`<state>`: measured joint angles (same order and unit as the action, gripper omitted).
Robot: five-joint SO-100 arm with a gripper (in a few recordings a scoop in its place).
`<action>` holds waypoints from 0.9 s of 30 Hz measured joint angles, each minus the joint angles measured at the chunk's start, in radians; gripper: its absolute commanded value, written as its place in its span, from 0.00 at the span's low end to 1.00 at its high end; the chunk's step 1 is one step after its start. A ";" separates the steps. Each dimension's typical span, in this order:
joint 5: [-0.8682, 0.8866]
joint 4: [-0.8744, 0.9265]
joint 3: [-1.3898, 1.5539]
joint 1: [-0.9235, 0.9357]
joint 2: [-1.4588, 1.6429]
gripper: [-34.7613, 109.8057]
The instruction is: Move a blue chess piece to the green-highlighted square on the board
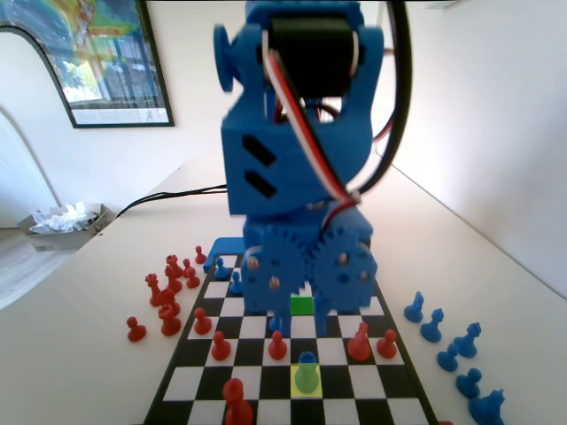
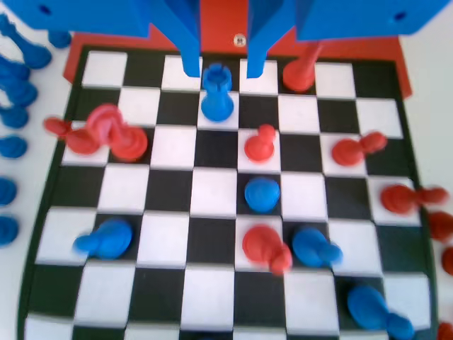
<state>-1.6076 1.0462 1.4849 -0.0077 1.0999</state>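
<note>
The small blue plastic chess piece with a crown head [image 2: 216,91] stands near the far edge of the black-and-white chequered board [image 2: 212,248] in the wrist view. The blue two-finger gripper [image 2: 221,67] hangs over it, jaws open, one on each side. The bright green square [image 1: 302,305] lies under the arm.

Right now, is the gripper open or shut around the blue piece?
Open. In the wrist view the gripper has a jaw on either side of the blue piece, with gaps showing; the piece stands upright on the board.

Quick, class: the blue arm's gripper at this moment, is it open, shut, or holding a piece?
Gripper: open, holding nothing; its jaws hang apart on either side of the blue chess piece, which stands on the board.
</note>
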 measured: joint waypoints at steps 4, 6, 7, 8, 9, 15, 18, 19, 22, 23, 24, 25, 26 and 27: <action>0.014 -0.018 -0.003 -0.005 -0.028 0.32; 0.018 -0.034 -0.005 -0.014 -0.038 0.32; 0.018 -0.035 -0.005 -0.018 -0.043 0.32; 0.018 -0.031 -0.005 -0.018 -0.044 0.32; 0.018 -0.037 -0.005 -0.020 -0.044 0.32; 0.018 -0.044 -0.005 -0.034 -0.058 0.32; 0.018 -0.048 -0.005 -0.037 -0.061 0.31; 0.018 -0.048 -0.005 -0.037 -0.063 0.31; 0.018 -0.057 -0.005 -0.037 -0.063 0.31; 0.018 -0.063 -0.005 -0.034 -0.069 0.31; 0.018 -0.063 -0.005 -0.031 -0.071 0.31; 0.018 -0.063 -0.005 -0.029 -0.074 0.31; 0.018 -0.063 -0.005 -0.029 -0.075 0.31; 0.015 -0.063 -0.005 -0.029 -0.077 0.31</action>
<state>-1.5923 0.9833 1.4803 -0.0368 1.0232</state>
